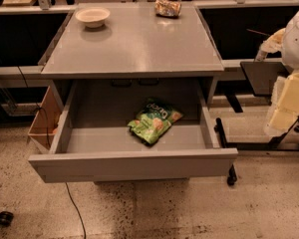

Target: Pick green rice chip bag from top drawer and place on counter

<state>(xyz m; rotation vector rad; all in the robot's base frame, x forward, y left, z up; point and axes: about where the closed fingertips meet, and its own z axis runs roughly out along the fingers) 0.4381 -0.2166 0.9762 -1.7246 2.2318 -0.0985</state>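
Observation:
The green rice chip bag [153,122] lies flat on the floor of the open top drawer [134,166], right of its middle. The drawer is pulled out toward me under the grey counter [134,49]. My arm and gripper [288,103] show as pale cream and white shapes at the right edge of the camera view, well to the right of the drawer and apart from the bag. Nothing is seen in the gripper.
A white bowl [92,17] stands at the counter's back left and a brownish-gold snack bag [168,8] at its back right. A small black side table [261,76] is right of the counter. A cardboard box [42,121] and a cable [74,208] are at the left.

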